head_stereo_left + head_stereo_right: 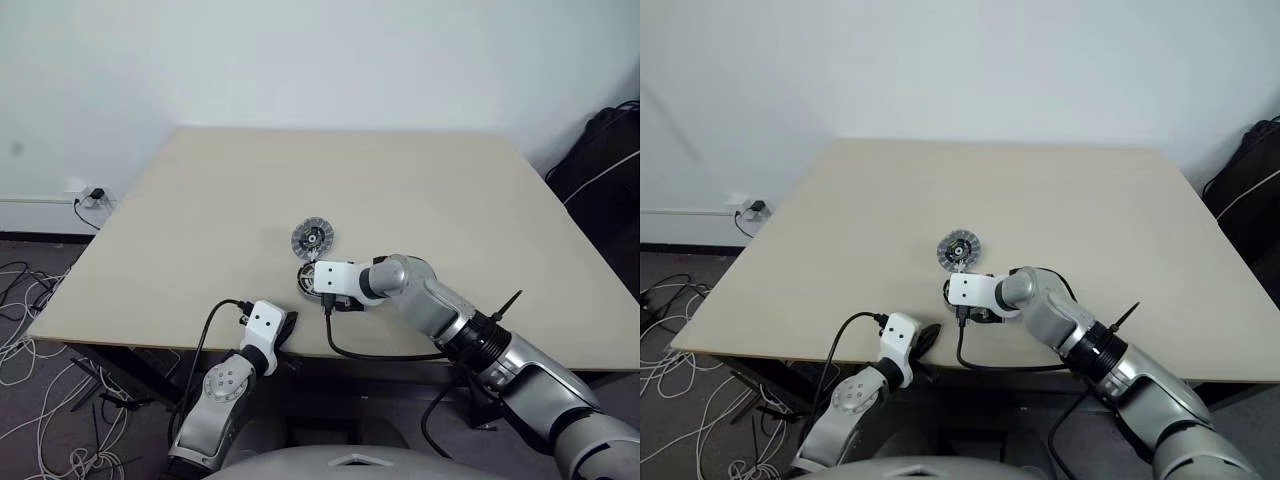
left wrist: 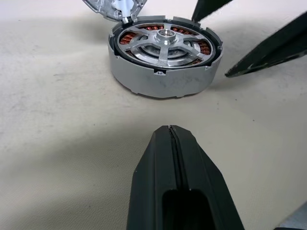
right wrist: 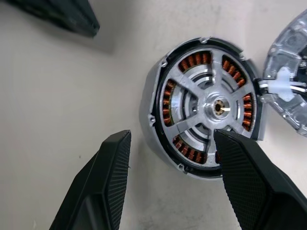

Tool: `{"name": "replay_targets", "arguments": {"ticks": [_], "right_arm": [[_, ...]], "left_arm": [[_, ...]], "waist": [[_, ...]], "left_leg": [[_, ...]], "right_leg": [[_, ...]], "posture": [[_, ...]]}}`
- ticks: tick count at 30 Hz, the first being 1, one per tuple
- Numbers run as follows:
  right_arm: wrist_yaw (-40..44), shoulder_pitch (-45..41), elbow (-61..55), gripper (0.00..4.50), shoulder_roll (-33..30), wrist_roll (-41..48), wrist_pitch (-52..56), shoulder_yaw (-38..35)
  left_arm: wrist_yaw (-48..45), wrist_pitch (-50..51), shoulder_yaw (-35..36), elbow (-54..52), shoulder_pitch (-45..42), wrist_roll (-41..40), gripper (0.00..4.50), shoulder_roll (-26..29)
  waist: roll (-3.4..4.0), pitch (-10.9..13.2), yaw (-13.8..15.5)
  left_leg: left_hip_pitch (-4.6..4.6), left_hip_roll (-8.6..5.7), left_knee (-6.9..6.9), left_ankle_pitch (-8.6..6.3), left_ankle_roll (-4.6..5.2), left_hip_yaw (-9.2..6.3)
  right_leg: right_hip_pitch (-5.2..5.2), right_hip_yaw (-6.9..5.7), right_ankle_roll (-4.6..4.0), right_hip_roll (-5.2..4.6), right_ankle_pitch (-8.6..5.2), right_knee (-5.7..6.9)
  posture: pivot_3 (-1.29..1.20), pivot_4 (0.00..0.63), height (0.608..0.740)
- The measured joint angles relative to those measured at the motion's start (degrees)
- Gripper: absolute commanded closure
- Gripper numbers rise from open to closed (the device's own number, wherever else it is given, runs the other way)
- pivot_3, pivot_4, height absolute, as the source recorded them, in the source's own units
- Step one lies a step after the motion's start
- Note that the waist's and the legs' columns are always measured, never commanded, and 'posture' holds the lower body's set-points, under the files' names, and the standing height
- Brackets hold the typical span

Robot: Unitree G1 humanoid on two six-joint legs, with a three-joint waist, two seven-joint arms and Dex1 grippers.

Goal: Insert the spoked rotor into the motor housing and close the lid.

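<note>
Right wrist view: my right claw (image 3: 165, 184) is open over the motor housing (image 3: 204, 108), and the lid (image 3: 288, 91) could get bumped.

I see the spoked rotor (image 3: 211, 105) already sitting inside the motor housing on the counter (image 3: 57, 96), with one finger (image 3: 249, 177) over its rim and the other beside it. The lid leans at the far edge, past my claw. If I push down crooked, I think the housing may slide or the lid may flop badly. My left claw (image 2: 170, 143) is shut, holding nothing, a little way in front of the housing.
</note>
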Motion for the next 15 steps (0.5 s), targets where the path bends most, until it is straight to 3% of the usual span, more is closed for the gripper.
{"name": "replay_targets", "arguments": {"ticks": [15], "right_arm": [[5.9, -2.6, 8.1, 1.57, 3.6, -4.3, -6.2, 1.6]], "left_arm": [[1.2, -1.3, 0.0, 1.6, 0.2, 0.0, 4.5, -1.0]], "waist": [[0.0, 0.0, 0.0]], "left_leg": [[0.0, -0.02, 0.0, 0.02, -0.03, -0.02]], "right_leg": [[-0.01, -0.02, -0.01, 0.01, 0.01, 0.04]], "posture": [[0.0, 0.0, 0.74]]}}
